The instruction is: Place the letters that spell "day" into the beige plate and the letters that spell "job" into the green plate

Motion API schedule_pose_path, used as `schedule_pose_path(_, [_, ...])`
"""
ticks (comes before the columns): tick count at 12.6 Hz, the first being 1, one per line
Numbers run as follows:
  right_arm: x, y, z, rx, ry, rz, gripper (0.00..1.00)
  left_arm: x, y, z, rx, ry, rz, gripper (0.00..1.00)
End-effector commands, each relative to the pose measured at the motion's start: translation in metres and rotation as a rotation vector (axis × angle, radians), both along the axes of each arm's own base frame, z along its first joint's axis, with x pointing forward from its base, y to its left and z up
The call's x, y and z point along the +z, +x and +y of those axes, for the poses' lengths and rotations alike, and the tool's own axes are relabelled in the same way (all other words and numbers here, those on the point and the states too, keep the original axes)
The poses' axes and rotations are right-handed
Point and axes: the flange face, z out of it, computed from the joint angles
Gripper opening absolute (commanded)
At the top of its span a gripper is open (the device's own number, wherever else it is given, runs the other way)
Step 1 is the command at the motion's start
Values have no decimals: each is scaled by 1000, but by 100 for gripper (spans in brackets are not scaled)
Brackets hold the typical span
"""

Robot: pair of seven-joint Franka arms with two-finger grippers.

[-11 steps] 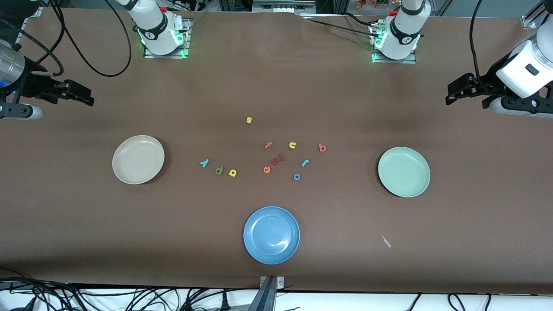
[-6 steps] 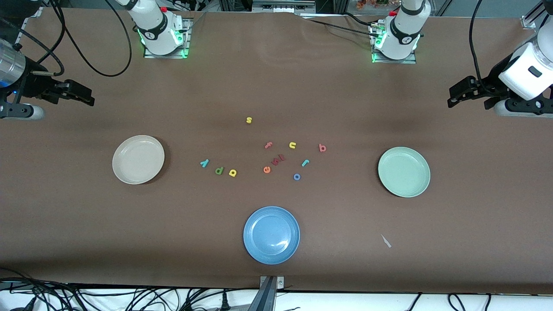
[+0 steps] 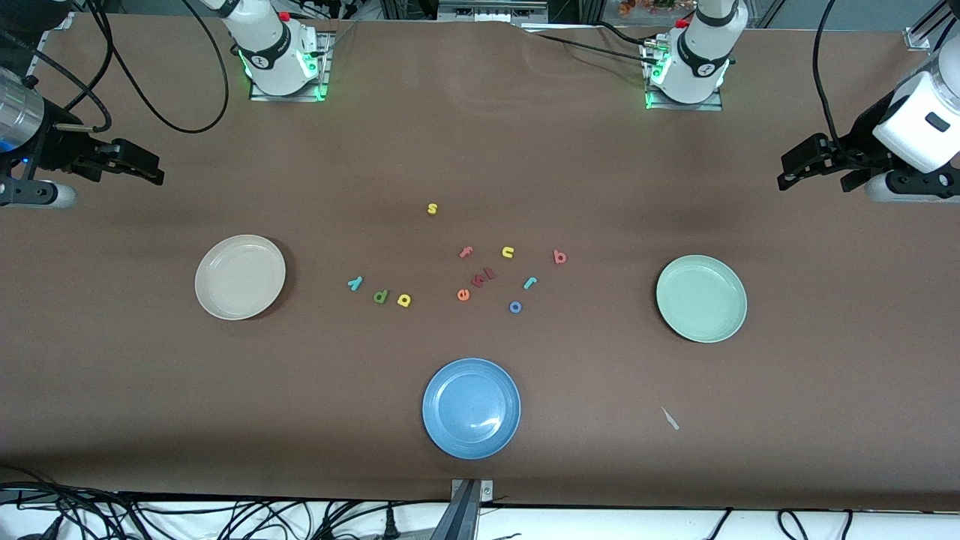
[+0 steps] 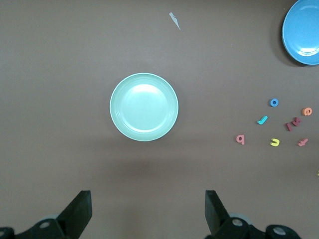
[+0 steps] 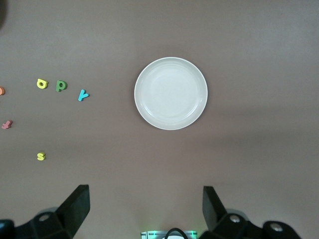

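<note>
The beige plate (image 3: 240,277) (image 5: 171,93) lies empty toward the right arm's end, the green plate (image 3: 701,298) (image 4: 144,107) empty toward the left arm's end. Between them lie the teal y (image 3: 355,283), green d (image 3: 380,297) and yellow a (image 3: 404,301) in a row. The red b (image 3: 559,256), teal j (image 3: 529,283) and blue o (image 3: 515,307) lie closer to the green plate. My left gripper (image 3: 787,169) (image 4: 148,209) hangs open, high up near the table's end. My right gripper (image 3: 154,169) (image 5: 144,206) hangs open at the other end.
A blue plate (image 3: 471,407) sits nearest the front camera. Stray letters lie among the others: a yellow s (image 3: 432,208), pink f (image 3: 466,252), yellow u (image 3: 508,252), orange e (image 3: 463,295) and dark red pieces (image 3: 484,277). A small scrap (image 3: 670,418) lies near the front edge.
The left arm has shifted slightly outward toward its end of the table. The right arm, the plates and the letters have not moved.
</note>
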Motion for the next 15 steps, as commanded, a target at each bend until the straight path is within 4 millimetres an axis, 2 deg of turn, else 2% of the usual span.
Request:
schedule_pose_path(1, [2, -2, 0, 2, -14, -8, 100, 3, 0, -15, -29, 70, -5, 100])
schedule_pose_path(3, [2, -2, 0, 2, -14, -8, 100, 2, 2, -3, -10, 58, -3, 100])
schedule_pose_path(5, [1, -2, 0, 2, -14, -7, 100, 2, 2, -9, -17, 67, -3, 100])
schedule_pose_path(15, [0, -2, 0, 2, -16, -5, 100, 2, 2, -16, -24, 68, -7, 100])
